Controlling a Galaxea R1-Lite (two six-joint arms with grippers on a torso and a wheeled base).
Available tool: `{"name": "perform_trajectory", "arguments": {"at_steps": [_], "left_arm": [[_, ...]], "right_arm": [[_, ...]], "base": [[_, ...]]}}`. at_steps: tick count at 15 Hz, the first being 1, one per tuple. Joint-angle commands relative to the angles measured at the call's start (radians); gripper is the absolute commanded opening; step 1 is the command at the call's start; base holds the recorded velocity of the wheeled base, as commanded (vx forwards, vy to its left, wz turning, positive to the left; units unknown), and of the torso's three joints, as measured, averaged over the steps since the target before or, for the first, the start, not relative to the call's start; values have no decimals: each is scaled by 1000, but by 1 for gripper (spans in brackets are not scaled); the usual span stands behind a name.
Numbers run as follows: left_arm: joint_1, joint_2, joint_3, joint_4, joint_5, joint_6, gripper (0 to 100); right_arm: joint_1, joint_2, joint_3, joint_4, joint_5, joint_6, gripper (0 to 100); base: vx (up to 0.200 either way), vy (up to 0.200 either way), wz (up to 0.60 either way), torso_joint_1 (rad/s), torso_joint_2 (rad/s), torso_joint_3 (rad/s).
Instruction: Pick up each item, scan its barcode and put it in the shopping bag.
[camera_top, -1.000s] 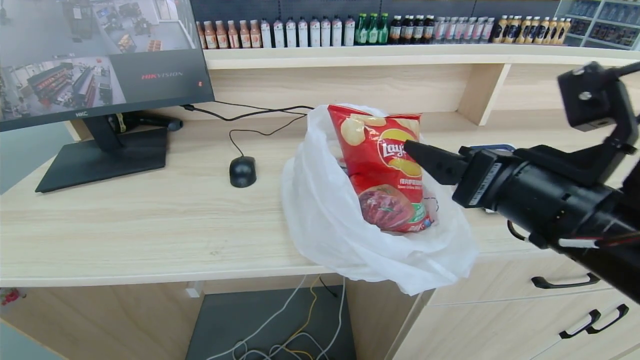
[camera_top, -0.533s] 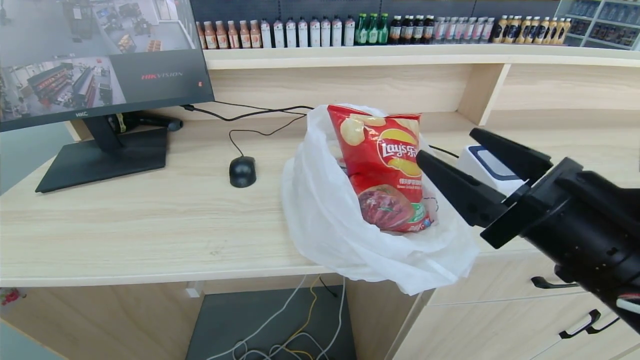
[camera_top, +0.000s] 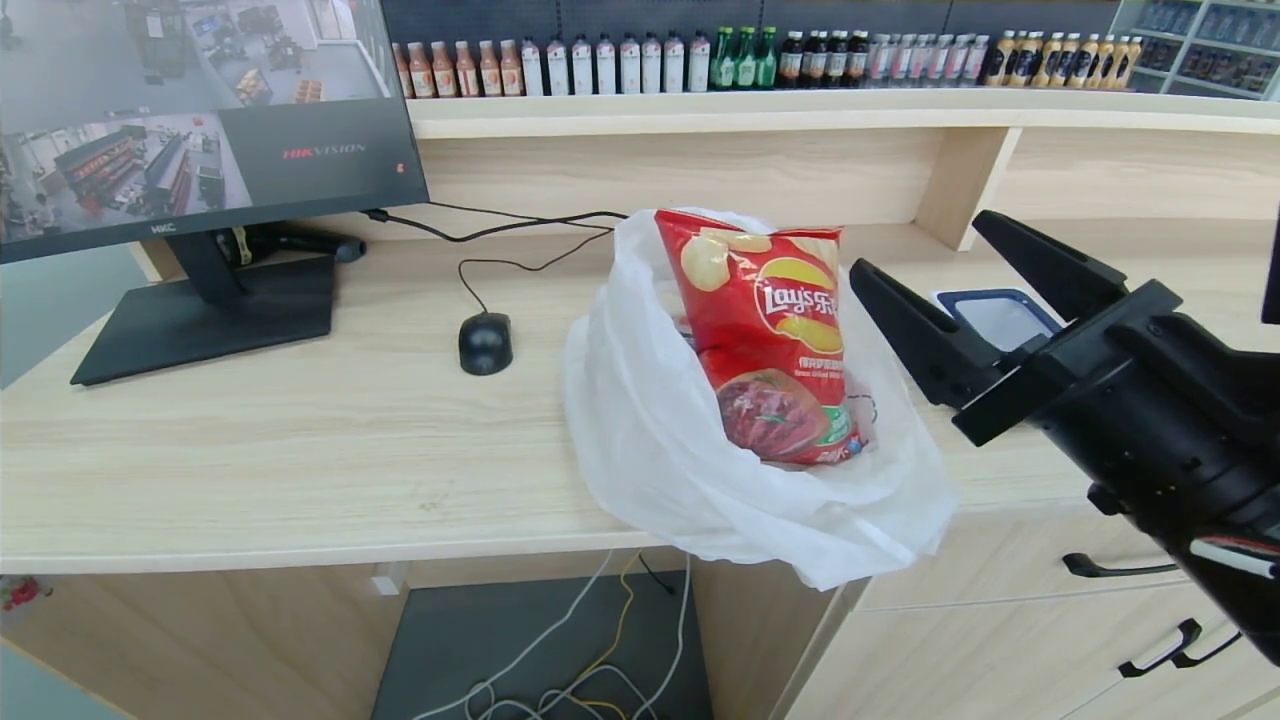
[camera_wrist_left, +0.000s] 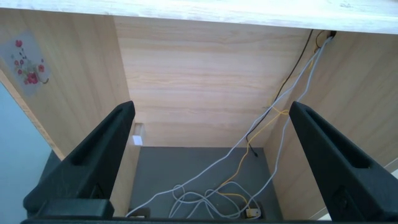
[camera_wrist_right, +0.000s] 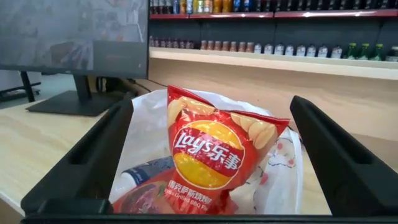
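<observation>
"Head view first: where is the right claw (camera_top: 922, 244)?"

"Right half of the frame, fingers spread wide, empty and touching nothing. It hovers just beside the chips bag (camera_top: 765, 330). The scanner (camera_top: 1000, 318) shows between its fingers, on the table (camera_top: 300, 440)."

"And the chips?"

"Upright in the white shopping bag (camera_top: 640, 430) at centre frame, top poking above the rim. Right wrist view shows a bluish-white item (camera_wrist_right: 146, 175) tucked beneath. I cannot tell what it is."

"So what's the step in hand?"

"I judge the chips done, so the claw should clear off toward a next item. To do that well, keep the fingers apart and draw away rightward, clear of the thin plastic. A snag could drag the bag over the table edge it already overhangs. The chips stand tall and light, so a nudge might tip them."

"Left claw (camera_wrist_left: 211, 107)?"

"Low in front of the table, fingers wide apart, holding nothing, facing loose cables (camera_wrist_left: 211, 193)."
</observation>
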Motion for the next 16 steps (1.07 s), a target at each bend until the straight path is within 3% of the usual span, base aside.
{"name": "perform_trajectory", "arguments": {"at_steps": [1,3,9,16], "left_arm": [[0,0,0,0,0,-2,100],[-1,0,0,0,0,-1,100],[-1,0,0,0,0,-1,100],[0,0,0,0,0,-5,100]], "right_arm": [[-2,23,12,-3,-1,0,100],[-26,30,2,-9,1,6,100],[-43,39,6,-17,2,18,100],[-45,43,3,-18,2,29,100]], "base": [[-200,0,0,2,2,12],[-200,0,0,2,2,2],[0,0,0,0,0,0],[0,-200,0,4,2,2]]}}
